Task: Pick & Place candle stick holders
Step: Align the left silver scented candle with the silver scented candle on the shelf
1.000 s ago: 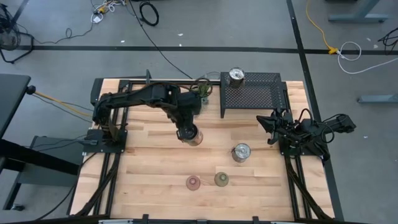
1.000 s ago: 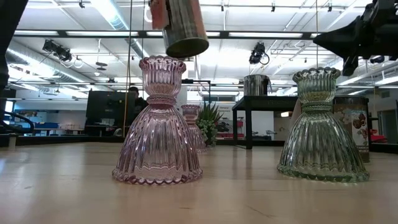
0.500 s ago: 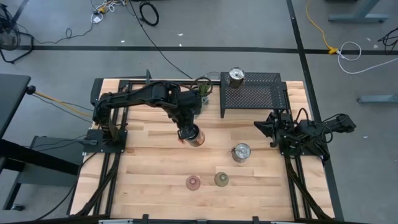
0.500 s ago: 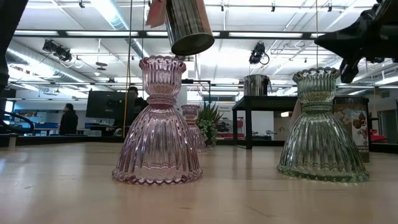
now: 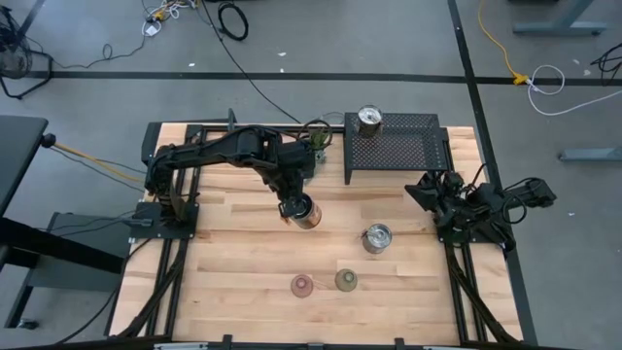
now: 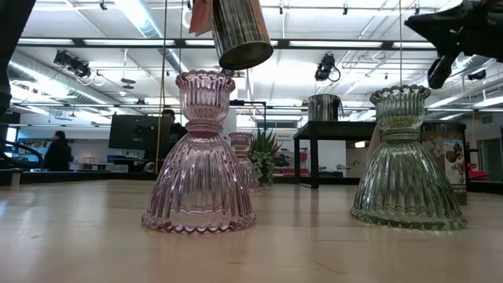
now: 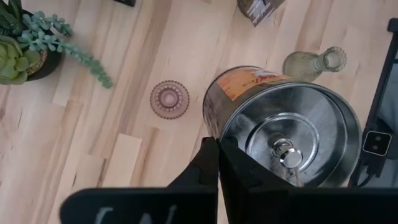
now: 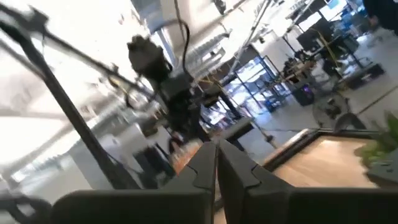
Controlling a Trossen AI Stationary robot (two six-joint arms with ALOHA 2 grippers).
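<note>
On the wooden worktop (image 5: 233, 262), one silver holder (image 5: 369, 119) sits on the black mesh rack (image 5: 394, 146) at one o'clock, the left claw (image 5: 289, 207) clenches another silver holder (image 5: 304, 214) mid-air at centre, a third silver holder (image 5: 376, 238) and glass holders (image 5: 302, 285) wait toward six, and the right claw (image 5: 425, 190) stays clenched empty at three.

Left gripper (image 5: 294, 206) fingers pinched shut mid-table; right gripper (image 5: 420, 191) closed, raised at right edge.

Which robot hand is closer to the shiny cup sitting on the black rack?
The right gripper, though it's close. The left one holds another silver cup over the table, nearer the camera than the rack's cup; the right gripper waits beside the rack.
</note>
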